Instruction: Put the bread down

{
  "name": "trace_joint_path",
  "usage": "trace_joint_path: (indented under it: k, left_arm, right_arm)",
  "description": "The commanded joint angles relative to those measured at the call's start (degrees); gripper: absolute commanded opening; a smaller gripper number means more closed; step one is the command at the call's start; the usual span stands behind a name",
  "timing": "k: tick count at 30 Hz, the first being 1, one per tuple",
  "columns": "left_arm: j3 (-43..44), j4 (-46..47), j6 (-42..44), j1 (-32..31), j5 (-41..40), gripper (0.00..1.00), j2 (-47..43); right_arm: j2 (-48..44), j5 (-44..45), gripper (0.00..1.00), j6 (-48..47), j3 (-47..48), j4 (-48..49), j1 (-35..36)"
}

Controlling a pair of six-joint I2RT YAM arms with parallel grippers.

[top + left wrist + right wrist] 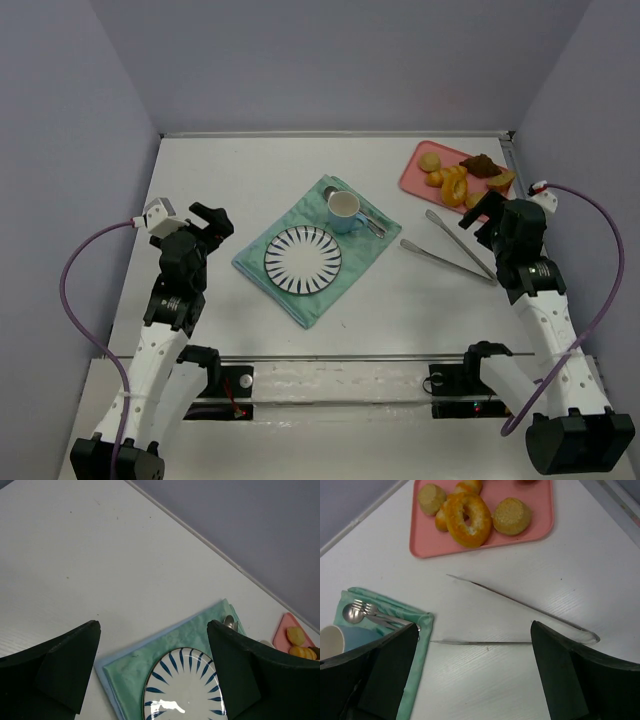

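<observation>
The bread, a glazed ring (468,519) among small rolls (512,516), sits on the pink tray (485,545) ahead of the right claw (475,680), beyond the metal tongs (520,611) lying just before its tips. It looks light, soft and easily squashed, so pinch gently across the ring's band. The right claw gapes wide, holding and touching nothing. The left claw (152,670) is equally wide and empty, with the striped plate (185,685) just ahead.

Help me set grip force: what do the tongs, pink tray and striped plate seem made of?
Tongs: thin polished metal, probably steel, from the silvery glint. Pink tray: matte, likely plastic, with moulded raised rim. Striped plate: probably glazed ceramic; glossy highlight.
</observation>
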Motion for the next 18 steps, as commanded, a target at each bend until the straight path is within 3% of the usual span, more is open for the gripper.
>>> trace_joint_path:
  k: [1,6,8,13,18]
  left_arm:
    - [-0.3,1.7,-0.1,0.3,-1.1,0.99,-0.8]
    - [-0.5,1.9,-0.1,0.3,-1.1,0.99,-0.6]
    - [-0.7,2.7,0.0,0.3,-1.4,0.99,-0.2]
    - [0.0,2.8,0.2,0.3,-1.6,0.99,2.0]
    - [0.3,2.3,0.2,0.3,-4.6,0.99,2.6]
  right_arm:
    - [-2.8,3.5,1.00,-2.4,4.2,1.7,0.1]
    - [-1.3,0.0,1.00,-12.8,6.1,13.2,0.1]
    - [2.2,-1.4,1.00,-20.0,11.5,18.1,0.1]
    - [21.1,-18.3,1.00,-39.7,37.2,10.8,0.1]
    - [32.1,-20.1,1.00,-56.2,49.3,2.6,0.1]
